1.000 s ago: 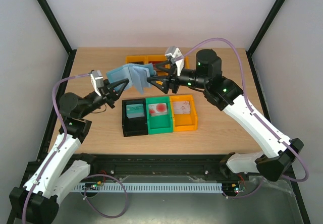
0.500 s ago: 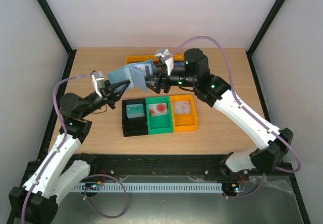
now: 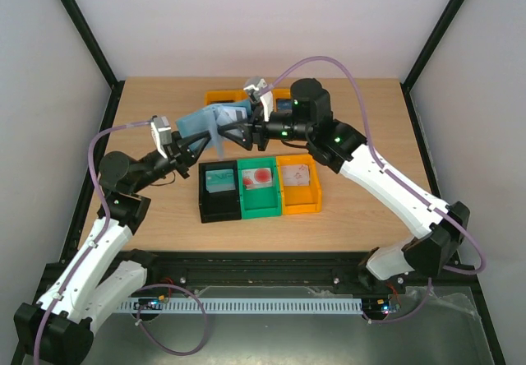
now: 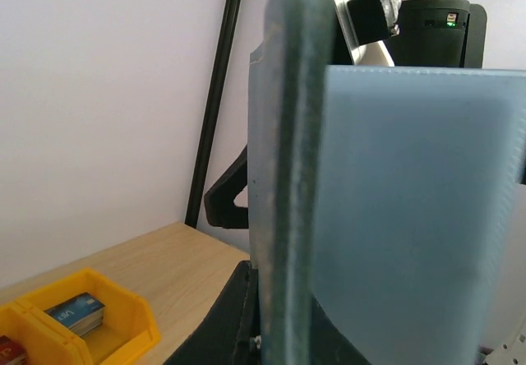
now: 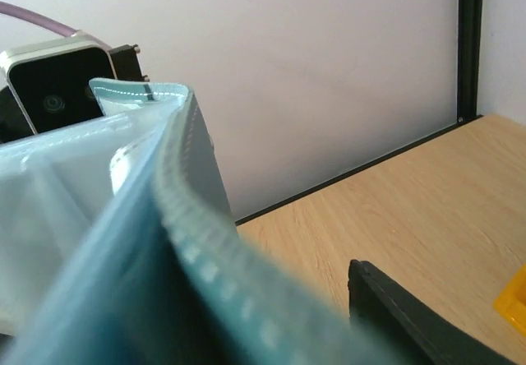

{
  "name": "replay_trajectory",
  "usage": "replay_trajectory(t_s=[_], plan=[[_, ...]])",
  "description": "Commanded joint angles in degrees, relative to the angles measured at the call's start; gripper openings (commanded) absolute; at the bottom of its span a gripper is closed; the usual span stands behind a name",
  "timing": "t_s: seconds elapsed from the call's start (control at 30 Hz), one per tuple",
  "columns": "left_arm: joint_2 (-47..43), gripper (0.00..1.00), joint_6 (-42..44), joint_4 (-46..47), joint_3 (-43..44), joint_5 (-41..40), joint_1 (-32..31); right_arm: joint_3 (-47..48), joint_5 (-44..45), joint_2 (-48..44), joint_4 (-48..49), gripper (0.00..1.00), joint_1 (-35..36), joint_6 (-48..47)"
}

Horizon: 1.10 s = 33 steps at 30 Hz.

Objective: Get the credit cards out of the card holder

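Note:
The slate-blue card holder (image 3: 200,123) is held open in the air above the table's back left. My left gripper (image 3: 194,140) is shut on its lower edge. In the left wrist view the holder's edge (image 4: 288,176) and its pale inner face fill the middle and right of the frame, with my dark fingers (image 4: 234,316) clamped on both sides. My right gripper (image 3: 237,130) is open at the holder's right flap. In the right wrist view the flap (image 5: 189,242) lies across the jaws and only one finger (image 5: 411,320) shows, apart from it. No credit card inside the holder shows clearly.
A black bin (image 3: 205,205), a green bin (image 3: 261,206) and an orange bin (image 3: 301,203) stand side by side mid-table, each with a card inside. Yellow bins (image 3: 220,97) stand at the back; one (image 4: 123,320) holds a card (image 4: 78,314).
My right arm has swung left and its open jaws have come up to the holder's right flap. My left gripper keeps hold of the holder, almost in place.

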Motion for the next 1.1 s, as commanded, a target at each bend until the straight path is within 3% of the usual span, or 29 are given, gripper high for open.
replay_trajectory(t_s=[0.0, 0.17, 0.3, 0.4, 0.5, 0.57, 0.7, 0.83, 0.97, 1.07], plan=[[-0.1, 0.03, 0.6, 1.8, -0.5, 0.0, -0.6, 2.6, 0.4, 1.8, 2.8, 0.59, 2.0, 1.2], [-0.3, 0.02, 0.5, 2.6, -0.8, 0.4, -0.7, 2.9, 2.3, 2.4, 3.2, 0.59, 2.5, 1.6], [-0.1, 0.02, 0.6, 3.4, -1.2, 1.0, -0.7, 4.1, 3.7, 3.4, 1.6, 0.45, 2.5, 1.8], [0.1, 0.05, 0.7, 3.8, -1.1, 1.0, -0.7, 4.6, 5.0, 3.7, 0.8, 0.29, 2.5, 1.9], [0.1, 0.33, 0.5, 4.0, -1.2, 0.6, -0.7, 4.8, 8.1, 3.6, 0.1, 0.04, 2.5, 1.5], [0.1, 0.63, 0.5, 4.0, -1.2, 0.1, -0.7, 5.0, 10.0, 3.4, -0.9, 0.02, 2.5, 1.0], [0.1, 0.98, 0.6, 3.6, -1.4, -2.0, -0.7, 5.7, 11.5, 3.5, -3.1, 0.02, 2.5, 0.0], [0.3, 1.00, 1.2, 2.7, -1.3, -5.2, -0.7, 5.7, 14.1, 3.7, -4.6, 0.02, 3.0, -0.3], [0.5, 1.00, 3.8, -0.2, -0.9, -11.0, -0.7, 9.3, 25.0, 4.5, -8.5, 0.02, 7.6, -5.6], [0.5, 0.98, 5.3, -2.2, -0.9, -13.5, -0.7, 10.7, 26.4, 5.2, -9.5, 0.02, 8.3, -6.2]])
